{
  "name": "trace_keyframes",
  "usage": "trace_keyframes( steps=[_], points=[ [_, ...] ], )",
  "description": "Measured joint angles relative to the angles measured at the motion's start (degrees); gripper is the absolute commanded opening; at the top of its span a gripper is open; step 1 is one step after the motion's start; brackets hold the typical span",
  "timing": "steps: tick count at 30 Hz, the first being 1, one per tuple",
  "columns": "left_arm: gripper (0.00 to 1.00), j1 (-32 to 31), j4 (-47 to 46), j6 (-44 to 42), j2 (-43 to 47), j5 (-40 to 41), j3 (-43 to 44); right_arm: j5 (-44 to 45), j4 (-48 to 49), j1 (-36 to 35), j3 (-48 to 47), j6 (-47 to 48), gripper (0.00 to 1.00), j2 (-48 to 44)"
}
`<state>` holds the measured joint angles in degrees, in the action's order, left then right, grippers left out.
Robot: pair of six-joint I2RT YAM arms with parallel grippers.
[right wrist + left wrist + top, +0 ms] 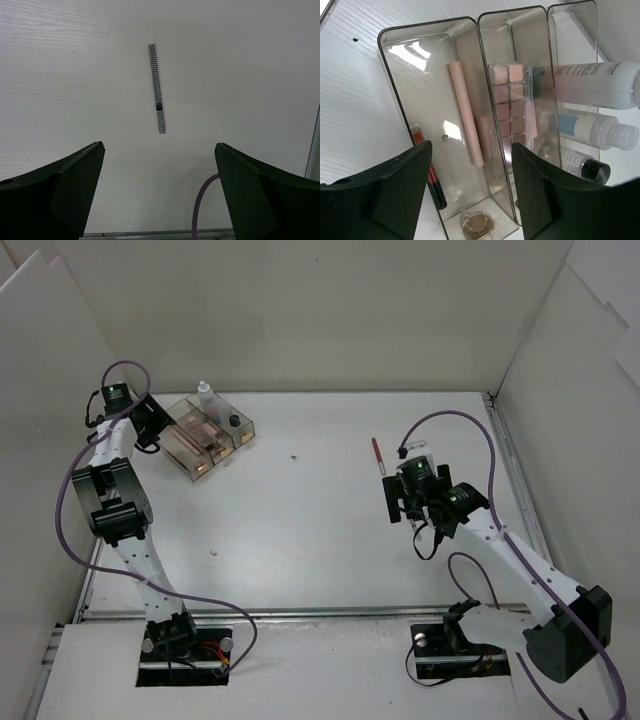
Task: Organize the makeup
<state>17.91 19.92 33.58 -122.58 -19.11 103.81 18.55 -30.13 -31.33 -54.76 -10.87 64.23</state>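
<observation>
A clear compartmented box (236, 435) stands at the far left. In the left wrist view it (395, 75) holds a pink pencil (466, 112), a brown-tan eyeshadow palette (510, 107), a white bottle (595, 84), a clear blue-labelled bottle (592, 129), a black-capped small bottle (580, 164) and a small brown-gold piece (477, 225). A red-and-black tube (429, 175) lies along its left wall. My left gripper (470, 150) is open and empty just above the box's near end. A red pencil (378, 455) lies mid-right. A grey checked pencil (157, 88) lies ahead of my open, empty right gripper (159, 147).
White walls (300, 320) close in the table at the back and both sides. A metal rail (515, 480) runs along the right edge. My purple cable (200, 205) loops below the right gripper. A small dark speck (293, 455) lies mid-table.
</observation>
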Motion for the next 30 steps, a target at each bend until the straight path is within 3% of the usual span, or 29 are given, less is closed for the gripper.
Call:
trace_keyframes(
  steps=[6, 13, 20, 28, 30],
  points=[
    [0.61, 0.20, 2.47, -0.37, 2.54, 1.16, -0.70, -4.55, -0.63, 6.47, -1.81, 0.48, 0.79, 10.43],
    [0.62, -2.19, 4.35, -0.35, 15.74, 2.03, -4.48, -12.07, -0.39, 13.53, -4.50, 2.84, 0.62, 24.41],
    [0.62, -10.34, 4.55, -0.17, 28.50, -0.22, -10.05, -17.14, -0.07, 17.18, -5.90, 4.24, 0.55, 33.51],
    [0.62, -20.35, 5.53, 0.26, 38.21, -2.29, -23.93, -23.04, 0.35, 20.28, -7.37, 5.33, 0.50, 38.10],
    [0.62, -23.74, 5.57, 0.26, 39.78, -2.75, -26.14, -23.98, 0.52, 20.81, -7.72, 5.75, 0.44, 38.49]
  ],
)
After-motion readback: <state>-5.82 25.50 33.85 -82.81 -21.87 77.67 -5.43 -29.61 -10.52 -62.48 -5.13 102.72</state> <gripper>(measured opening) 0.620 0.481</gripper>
